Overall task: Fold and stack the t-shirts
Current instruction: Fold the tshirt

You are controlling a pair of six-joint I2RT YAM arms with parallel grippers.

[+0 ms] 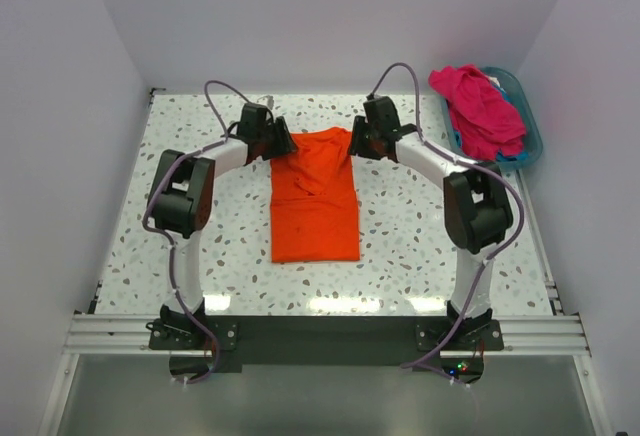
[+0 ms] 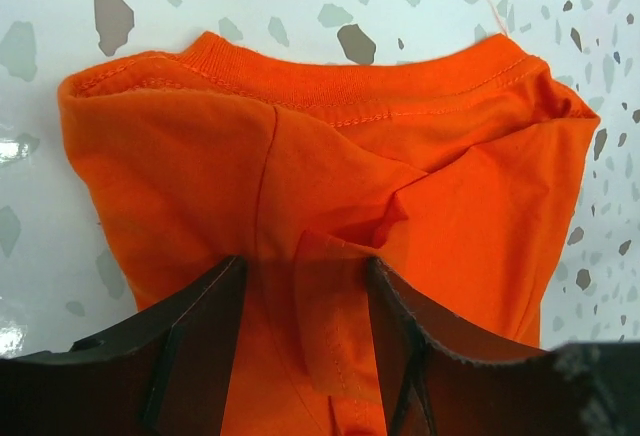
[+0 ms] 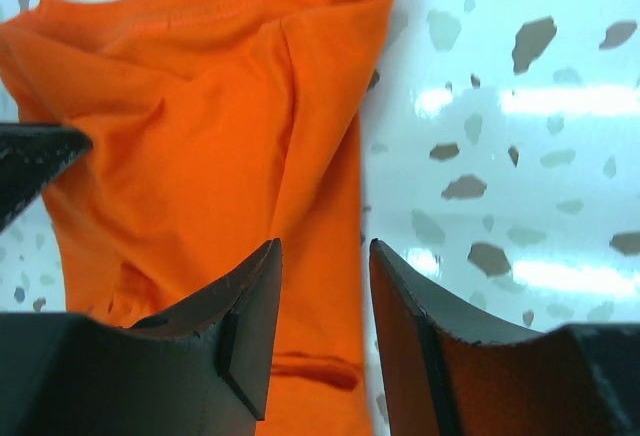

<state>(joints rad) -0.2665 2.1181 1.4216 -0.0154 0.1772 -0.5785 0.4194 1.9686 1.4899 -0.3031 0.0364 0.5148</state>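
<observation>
Speckled tabletop [image 1: 400, 246] | orange t-shirt [image 1: 315, 211] far end bunched | left pincer [image 2: 305, 261] parted astride loose fold | right pincer [image 3: 325, 246] parted, empty | pink t-shirt [image 1: 480, 106] covers most of basket [image 1: 533, 131]

1. Overhead view: bright light from above; glare patches on the glossy speckled white tabletop [image 1: 330, 303], lower centre.
2. Right wrist view: glare bands streak the right half.
3. Left wrist view: bright orange cloth t-shirt [image 2: 330, 186] sharp, folds softly shadowed; bottom edge dark, blurred.
</observation>
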